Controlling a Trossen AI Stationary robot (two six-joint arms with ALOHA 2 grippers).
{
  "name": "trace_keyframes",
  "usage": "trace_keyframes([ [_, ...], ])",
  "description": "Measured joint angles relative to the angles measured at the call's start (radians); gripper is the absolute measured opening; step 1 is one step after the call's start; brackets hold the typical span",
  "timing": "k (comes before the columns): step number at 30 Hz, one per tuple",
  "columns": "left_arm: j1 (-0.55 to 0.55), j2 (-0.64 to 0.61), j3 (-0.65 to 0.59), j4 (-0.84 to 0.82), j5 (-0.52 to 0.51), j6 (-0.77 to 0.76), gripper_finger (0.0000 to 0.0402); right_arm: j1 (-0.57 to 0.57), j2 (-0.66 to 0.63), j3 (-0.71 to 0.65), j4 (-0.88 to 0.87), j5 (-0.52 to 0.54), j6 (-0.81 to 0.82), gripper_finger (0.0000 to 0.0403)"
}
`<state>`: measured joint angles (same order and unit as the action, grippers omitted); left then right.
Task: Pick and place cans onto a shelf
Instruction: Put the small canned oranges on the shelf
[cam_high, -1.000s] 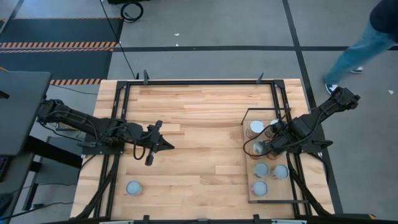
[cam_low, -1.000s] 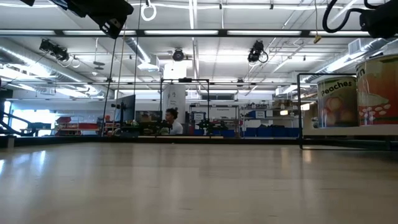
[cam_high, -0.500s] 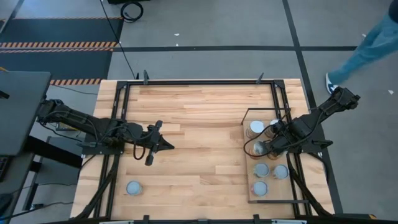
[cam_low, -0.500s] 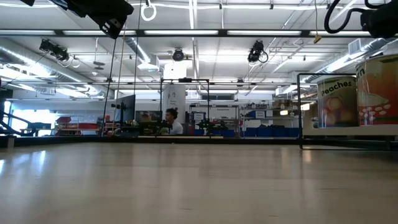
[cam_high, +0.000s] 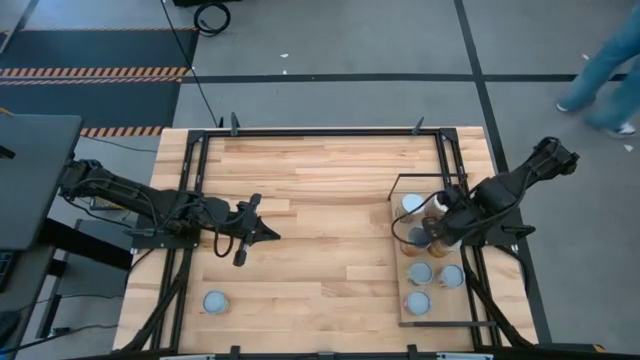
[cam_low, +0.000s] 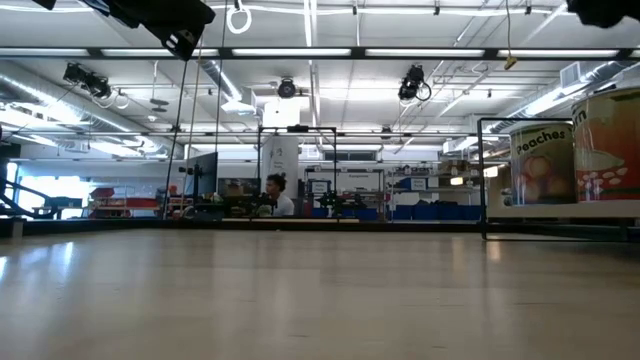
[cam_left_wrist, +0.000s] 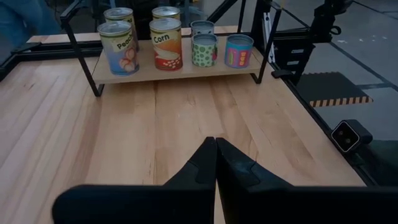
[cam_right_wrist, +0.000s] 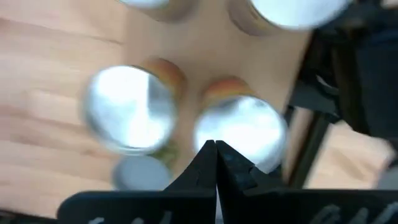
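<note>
The shelf (cam_high: 452, 305) stands at the table's right side, with several cans on it, such as the can (cam_high: 421, 272) near its middle. The left wrist view shows the shelf (cam_left_wrist: 186, 67) with a peach can (cam_left_wrist: 118, 48) and a corn can (cam_left_wrist: 165, 42). One blue-grey can (cam_high: 215, 302) stands alone on the tabletop at the near left. My right gripper (cam_right_wrist: 215, 148) is shut and empty above two silvery can tops (cam_right_wrist: 130, 118) on the shelf. My left gripper (cam_left_wrist: 215, 146) is shut and empty over the table's left middle.
A black frame (cam_high: 300, 132) runs along the table's edges. The wooden tabletop (cam_high: 320, 230) lies between the arms. In the low view the peach can (cam_low: 540, 160) and the corn can (cam_low: 608, 145) stand at the right. A person (cam_high: 610, 70) walks beyond the table's far right corner.
My right gripper has gone up from the cans on the shelf and a little toward the table's right edge, staying shut. In the low view it has almost left the picture's top. The person beyond the far right corner has walked farther right.
</note>
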<state>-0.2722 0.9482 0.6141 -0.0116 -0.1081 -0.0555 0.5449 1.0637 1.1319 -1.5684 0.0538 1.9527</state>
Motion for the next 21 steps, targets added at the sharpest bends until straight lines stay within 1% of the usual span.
trace_keyframes([
  [2, 0.000, 0.000, 0.000, 0.000, 0.000, 0.000, 0.0011, 0.000, 0.004, 0.045, -0.002, 0.062, -0.003, 0.0003],
  [5, 0.000, -0.012, 0.000, -0.003, 0.000, 0.000, 0.0011, 0.001, 0.040, 0.117, 0.007, 0.200, -0.029, 0.0003],
  [7, 0.000, -0.039, 0.000, -0.012, 0.000, 0.002, 0.0011, 0.000, 0.073, 0.162, 0.047, 0.307, -0.082, 0.0003],
  [10, 0.000, -0.090, 0.000, -0.036, 0.000, 0.015, 0.0011, -0.005, 0.132, 0.219, 0.161, 0.446, -0.201, 0.0003],
  [14, 0.000, -0.153, 0.000, -0.070, 0.000, 0.016, 0.0011, -0.028, 0.197, 0.282, 0.354, 0.632, -0.440, 0.0009],
  [17, -0.001, -0.184, 0.000, -0.102, 0.001, 0.011, 0.0011, -0.044, 0.222, 0.294, 0.575, 0.758, -0.679, 0.0017],
  [19, -0.001, -0.198, 0.000, -0.129, 0.001, 0.005, 0.0011, -0.050, 0.236, 0.294, 0.738, 0.809, -0.868, 0.0022],
  [21, -0.001, -0.205, 0.000, -0.159, 0.001, -0.013, 0.0011, -0.050, 0.257, 0.294, 0.904, 0.833, -1.030, 0.0024],
])
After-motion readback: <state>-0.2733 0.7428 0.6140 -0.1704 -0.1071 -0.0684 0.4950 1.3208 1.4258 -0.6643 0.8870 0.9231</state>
